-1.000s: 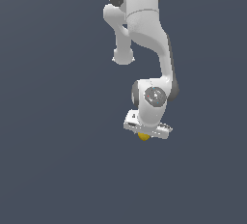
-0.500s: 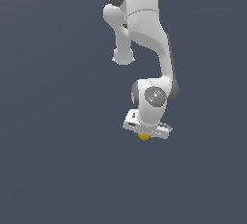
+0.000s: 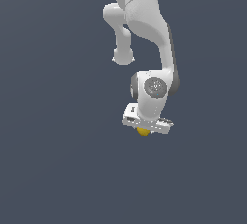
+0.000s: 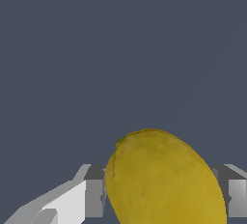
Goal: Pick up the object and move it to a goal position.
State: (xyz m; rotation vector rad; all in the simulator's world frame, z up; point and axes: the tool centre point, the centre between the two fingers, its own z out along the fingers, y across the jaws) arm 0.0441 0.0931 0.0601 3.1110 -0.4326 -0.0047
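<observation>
In the exterior view the white arm (image 3: 144,35) reaches down from twelve o'clock, and the gripper (image 3: 144,130) sits just over the yellow object (image 3: 142,132), which peeks out beneath it. In the wrist view the object (image 4: 164,179) fills the gap, with a finger (image 4: 94,191) at nine o'clock and another at three o'clock, the jaws pinching it.

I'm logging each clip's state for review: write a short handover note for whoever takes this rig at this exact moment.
Gripper: fingers sit on either side of the yellow lemon-like object, closed on it as far as the wrist view shows.
Object: between the fingers; in the exterior view only a small yellow part peeks out beneath the white hand.
Done: the object appears grasped.
Left: carry it to the goal. No goal marker shows in either view, and whether the object is off the ground cannot be told.
</observation>
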